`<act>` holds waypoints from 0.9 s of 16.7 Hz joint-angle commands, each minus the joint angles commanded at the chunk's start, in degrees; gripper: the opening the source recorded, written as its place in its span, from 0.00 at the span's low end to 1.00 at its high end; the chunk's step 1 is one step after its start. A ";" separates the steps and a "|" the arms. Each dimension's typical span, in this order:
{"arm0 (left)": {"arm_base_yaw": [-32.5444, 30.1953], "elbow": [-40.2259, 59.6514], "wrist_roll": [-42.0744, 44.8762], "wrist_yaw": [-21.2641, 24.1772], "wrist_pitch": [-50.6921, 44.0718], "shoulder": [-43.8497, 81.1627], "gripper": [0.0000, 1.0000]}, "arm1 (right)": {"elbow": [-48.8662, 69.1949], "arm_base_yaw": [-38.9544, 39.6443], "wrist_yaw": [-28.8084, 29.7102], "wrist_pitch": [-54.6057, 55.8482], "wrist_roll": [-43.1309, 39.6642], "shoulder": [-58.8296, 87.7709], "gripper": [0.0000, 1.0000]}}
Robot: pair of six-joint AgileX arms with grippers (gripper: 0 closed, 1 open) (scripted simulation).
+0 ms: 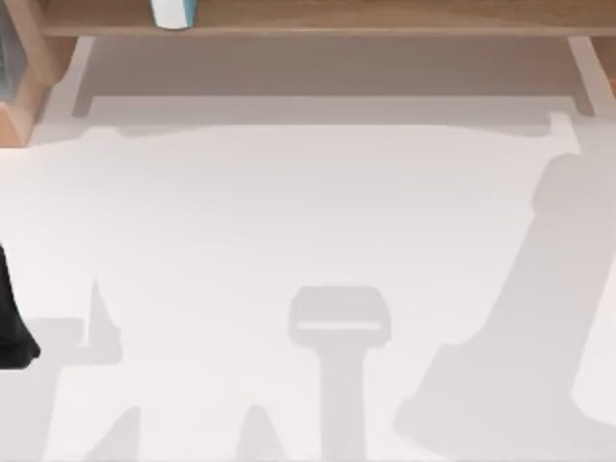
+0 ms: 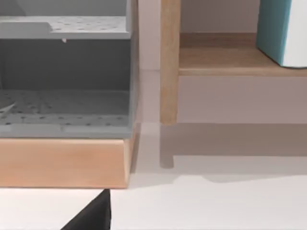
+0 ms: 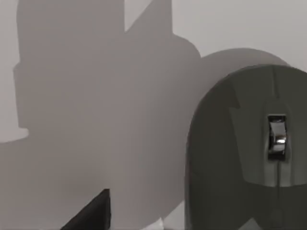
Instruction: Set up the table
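The white table (image 1: pixel 289 221) spreads across the top view, with arm shadows on it. My left arm (image 1: pixel 12 327) is a black shape at the table's left edge. In the left wrist view my left gripper (image 2: pixel 93 215) shows as a black wedge low over the table (image 2: pixel 216 206), facing the wooden shelf. In the right wrist view my right gripper (image 3: pixel 91 213) is a black wedge just above the table (image 3: pixel 96 96), close beside a dark grey computer mouse (image 3: pixel 240 158) with a chrome scroll wheel.
A light-brown wooden shelf (image 1: pixel 337 17) runs along the table's far edge, its post (image 2: pixel 169 62) standing on the table. A teal-and-white object (image 1: pixel 173 12) stands on the shelf. A grey perforated rack (image 2: pixel 62 72) sits on a wooden base at the far left.
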 joint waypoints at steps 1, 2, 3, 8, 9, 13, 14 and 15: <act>0.00 0.00 0.00 0.00 0.00 0.00 1.00 | 0.00 0.00 0.00 0.00 0.00 0.00 1.00; 0.00 0.00 0.00 0.00 0.00 0.00 1.00 | 0.00 0.00 0.00 0.00 0.00 0.00 1.00; 0.00 0.00 0.00 0.00 0.00 0.00 1.00 | 0.00 0.00 0.00 0.00 0.00 0.00 1.00; 0.00 0.00 0.00 0.00 0.00 0.00 1.00 | 0.00 0.00 0.00 0.00 0.00 0.00 0.62; 0.00 0.00 0.00 0.00 0.00 0.00 1.00 | 0.00 0.00 0.00 0.00 0.00 0.00 0.55; 0.00 0.00 0.00 0.00 0.00 0.00 1.00 | 0.00 0.00 0.00 0.00 0.00 0.00 0.25; 0.00 0.00 0.00 0.00 0.00 0.00 1.00 | 0.00 0.00 0.00 0.00 0.00 0.00 0.17; 0.00 0.00 0.00 0.00 0.00 0.00 1.00 | 0.00 0.00 0.00 0.00 0.00 0.00 0.10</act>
